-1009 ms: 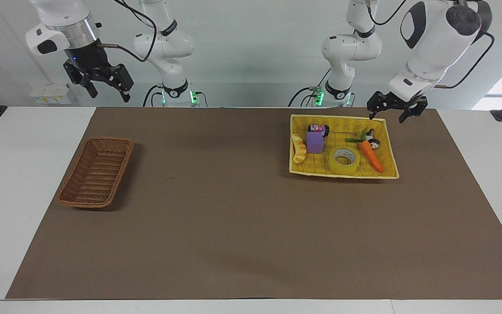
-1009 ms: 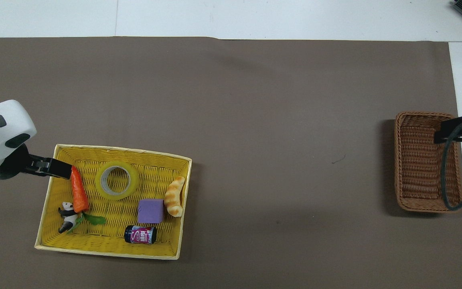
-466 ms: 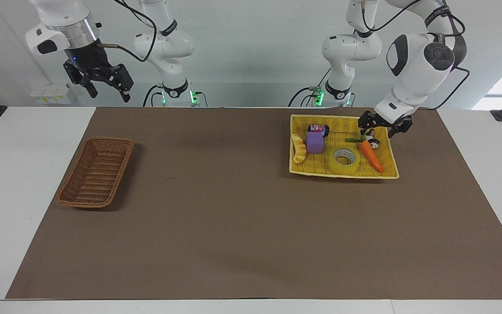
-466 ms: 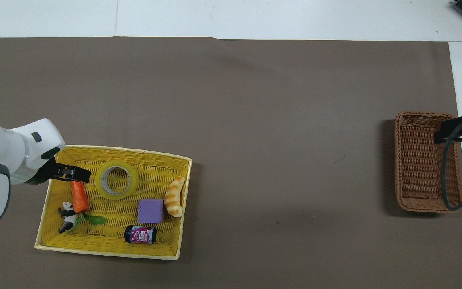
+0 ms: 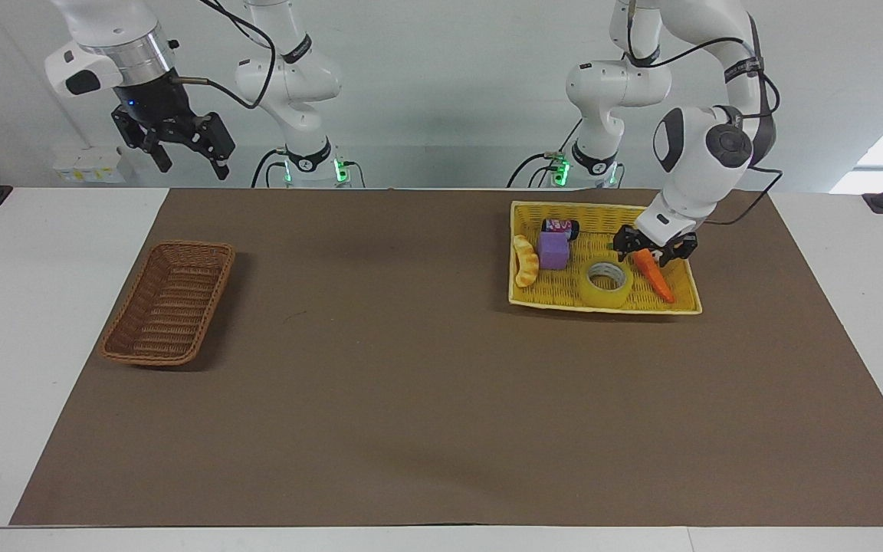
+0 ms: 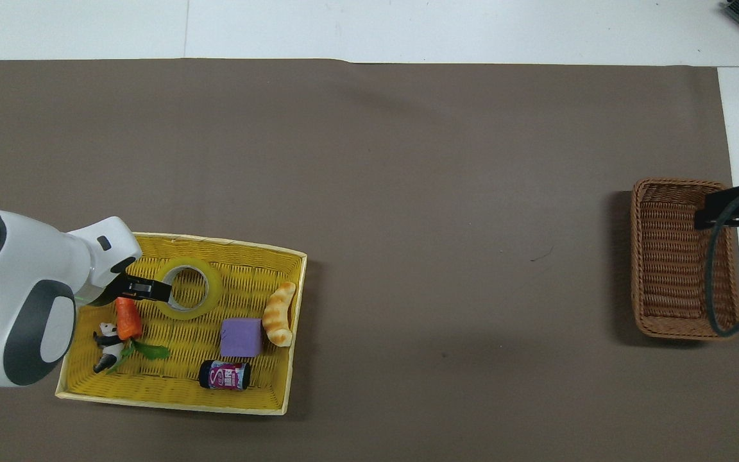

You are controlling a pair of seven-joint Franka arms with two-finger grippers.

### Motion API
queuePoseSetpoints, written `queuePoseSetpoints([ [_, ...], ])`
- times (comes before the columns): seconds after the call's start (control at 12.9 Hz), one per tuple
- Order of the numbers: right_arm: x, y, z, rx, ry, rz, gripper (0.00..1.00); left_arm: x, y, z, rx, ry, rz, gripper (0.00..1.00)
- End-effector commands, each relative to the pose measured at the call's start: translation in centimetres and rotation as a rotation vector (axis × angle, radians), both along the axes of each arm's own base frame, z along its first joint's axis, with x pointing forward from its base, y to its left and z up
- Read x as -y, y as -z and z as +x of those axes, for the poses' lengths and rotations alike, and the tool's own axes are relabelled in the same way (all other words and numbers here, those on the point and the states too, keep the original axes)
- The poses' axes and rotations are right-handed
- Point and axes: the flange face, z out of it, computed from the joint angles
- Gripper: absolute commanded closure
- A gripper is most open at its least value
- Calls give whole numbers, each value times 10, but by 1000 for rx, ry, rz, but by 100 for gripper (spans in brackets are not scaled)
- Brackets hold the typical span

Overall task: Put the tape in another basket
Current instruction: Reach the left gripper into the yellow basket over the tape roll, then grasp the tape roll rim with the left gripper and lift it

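Note:
The tape (image 5: pixel 606 284) (image 6: pixel 186 289), a yellow translucent roll, lies flat in the yellow basket (image 5: pixel 602 308) (image 6: pixel 170 402) toward the left arm's end of the table. My left gripper (image 5: pixel 652 253) (image 6: pixel 145 290) hangs low in that basket with its fingers spread, open, over the thin end of an orange carrot (image 5: pixel 660 282) right beside the tape. The brown wicker basket (image 5: pixel 169 303) (image 6: pixel 684 256) stands empty toward the right arm's end. My right gripper (image 5: pixel 190 165) waits high in the air, open and holding nothing.
Sharing the yellow basket with the tape are a purple block (image 5: pixel 554 250), a bread toy (image 5: pixel 525 261), a small can (image 5: pixel 560 225) and a panda figure (image 6: pixel 108 337). A brown mat (image 5: pixel 411 383) covers the table between the two baskets.
My left gripper has come down from above the yellow basket's corner into the basket, ending over the carrot beside the tape. The right arm has stayed still.

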Motion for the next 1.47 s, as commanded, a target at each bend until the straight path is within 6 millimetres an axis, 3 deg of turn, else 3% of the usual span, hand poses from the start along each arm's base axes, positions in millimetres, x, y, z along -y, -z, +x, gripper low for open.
queuePoseSetpoints([
  [0.0, 0, -2, 0, -2, -6, 18, 0, 12, 18, -8, 6, -25, -10, 39],
  [0.08, 0, -2, 0, -2, -6, 18, 0, 14, 19, -9, 4, -43, -7, 45],
  [0.47, 0, -2, 0, -3, -6, 18, 0, 26, 31, -20, -14, -80, -13, 53],
  [0.62, 15, -2, -1, -3, 15, 11, 0, 28, 53, -20, -33, -80, -10, 53],
  [0.7, 19, -1, -2, -8, 25, 17, 0, 28, 55, -18, -24, -80, -12, 66],
  [0.78, 11, -2, -3, -11, 2, 17, 0, 28, 54, -16, -27, -77, -12, 100],
  [0.85, 8, -3, -4, -9, -4, 17, 0, 27, 51, -11, -19, -74, -16, 100],
  [0.93, 6, -2, -2, -2, -9, 18, 0, 27, 41, -4, -21, -75, -17, 100],
  [1.24, 4, 18, 3, -12, -34, 20, 0, 30, -55, 30, -62, -105, -15, 100],
  [1.4, -6, 34, 10, 11, -79, 45, 0, 34, -94, 44, -19, -238, -10, 100],
])
